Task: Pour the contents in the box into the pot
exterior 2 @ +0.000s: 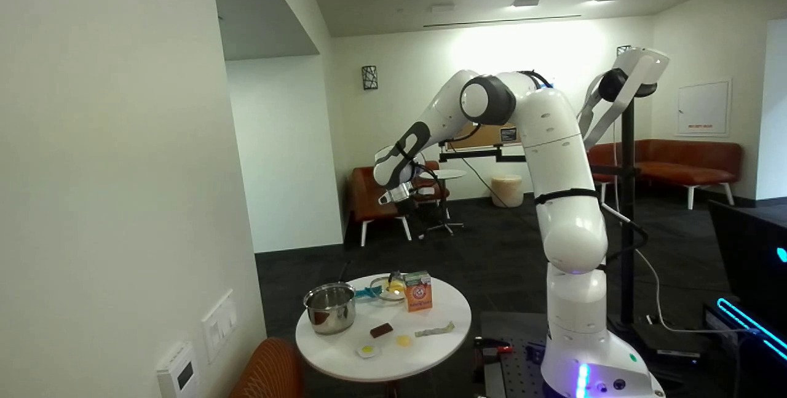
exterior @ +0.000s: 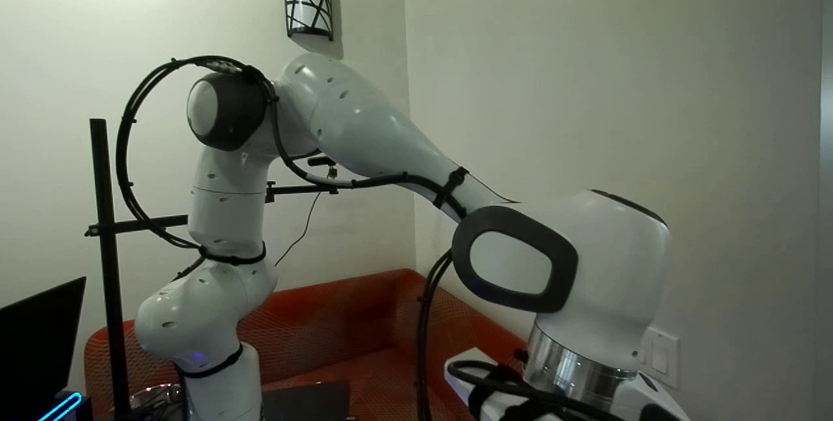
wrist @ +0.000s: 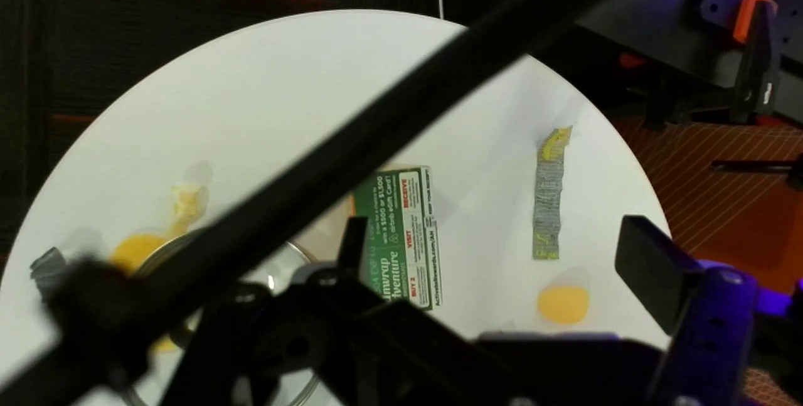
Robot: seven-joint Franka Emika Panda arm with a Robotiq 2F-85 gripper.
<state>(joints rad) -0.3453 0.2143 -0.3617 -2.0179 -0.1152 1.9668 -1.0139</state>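
Observation:
An orange box [exterior 2: 419, 297] with a green top stands upright on the round white table in an exterior view. Its green top [wrist: 404, 236] shows from above in the wrist view, partly covered by a finger and a dark bar; whether the box is open cannot be told. To its left on the table is the steel pot [exterior 2: 330, 310], whose contents are hidden; the wrist view does not include it. My gripper [wrist: 502, 255] hangs well above the table, jaws wide apart and nothing between them. One finger [wrist: 354, 240] overlaps the box's top in the picture, without visible contact.
A glass lid [exterior 2: 388, 294] lies behind the box, beside a teal utensil [exterior 2: 367, 292]. Toward the table's front are a grey strip [exterior 2: 434, 330], a yellow piece [exterior 2: 403, 341], a brown bar [exterior 2: 381, 330] and a fried egg [exterior 2: 367, 350]. An orange seat [exterior 2: 270, 370] borders the table [exterior 2: 430, 355].

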